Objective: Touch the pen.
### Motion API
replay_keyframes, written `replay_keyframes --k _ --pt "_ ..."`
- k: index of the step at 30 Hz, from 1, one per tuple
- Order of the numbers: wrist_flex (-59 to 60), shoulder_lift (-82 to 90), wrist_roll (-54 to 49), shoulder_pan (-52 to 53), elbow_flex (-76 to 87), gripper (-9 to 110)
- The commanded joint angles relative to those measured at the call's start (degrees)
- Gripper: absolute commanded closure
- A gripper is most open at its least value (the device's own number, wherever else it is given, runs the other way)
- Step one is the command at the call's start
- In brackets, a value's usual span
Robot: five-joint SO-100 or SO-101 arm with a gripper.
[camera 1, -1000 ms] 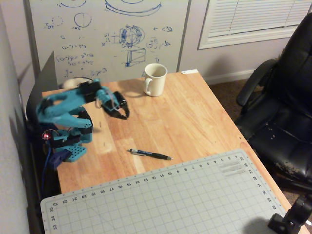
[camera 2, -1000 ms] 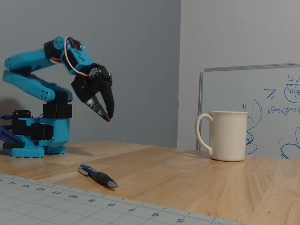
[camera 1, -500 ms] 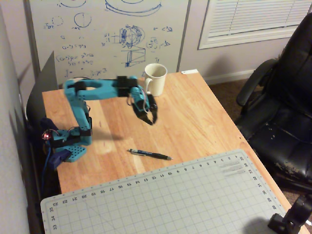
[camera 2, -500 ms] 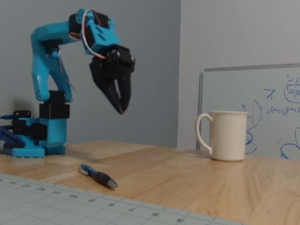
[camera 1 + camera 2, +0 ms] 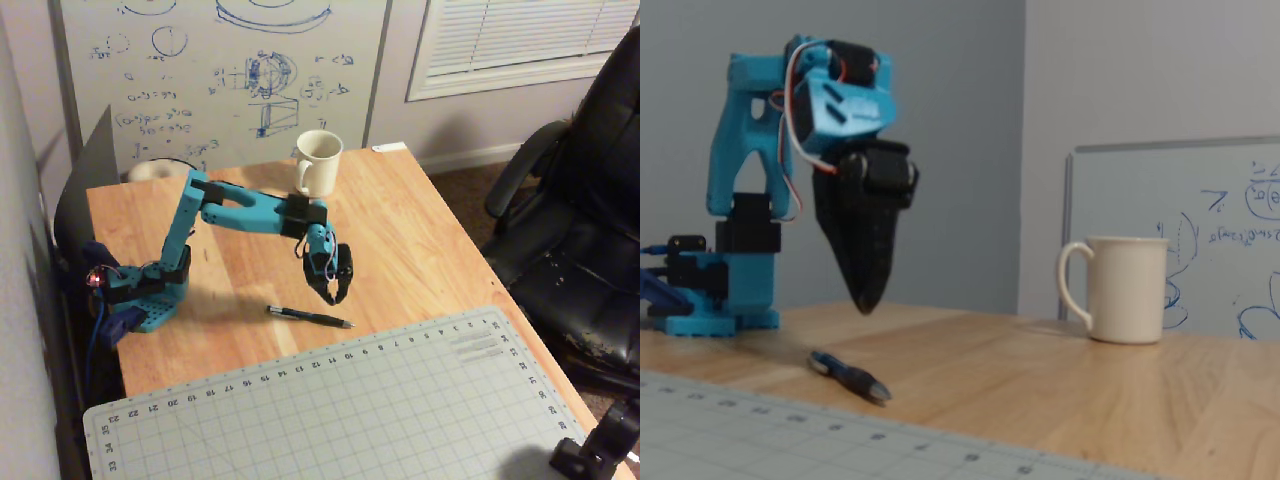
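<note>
The gripper [image 5: 333,291] hangs tip-down over the middle of the wooden table [image 5: 420,250], holding nothing. From the low fixed view its black fingers [image 5: 862,240] look pressed together to one point, though from above a slight gap seems to show, so I'd call it nearly shut.

The pen [image 5: 310,317] lies flat just below and slightly toward the near edge, beside the cutting mat [image 5: 400,410], tip pointing along that edge. It is apart from the fingers.

A straight drop might land just behind the pen, missing it, or nudge it so it rolls onto the mat. Coming down hard could jam the tip into the wood.

The white mug [image 5: 319,162] stands well apart near the far edge, and the office chair [image 5: 580,220] sits off the right side. Nothing blocks the way.
</note>
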Motion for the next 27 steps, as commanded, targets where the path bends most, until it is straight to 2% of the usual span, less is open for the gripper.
replay_keyframes --k 1,8,21,27 --pt "-1.14 -0.88 -0.62 -0.18 -5.19 101" --pt "-1.05 -6.33 -0.53 -4.13 -5.45 101" --pt "-0.35 -6.06 -0.53 -1.58 -5.8 101" --pt "-0.26 -0.44 -0.53 -0.97 -5.01 101"
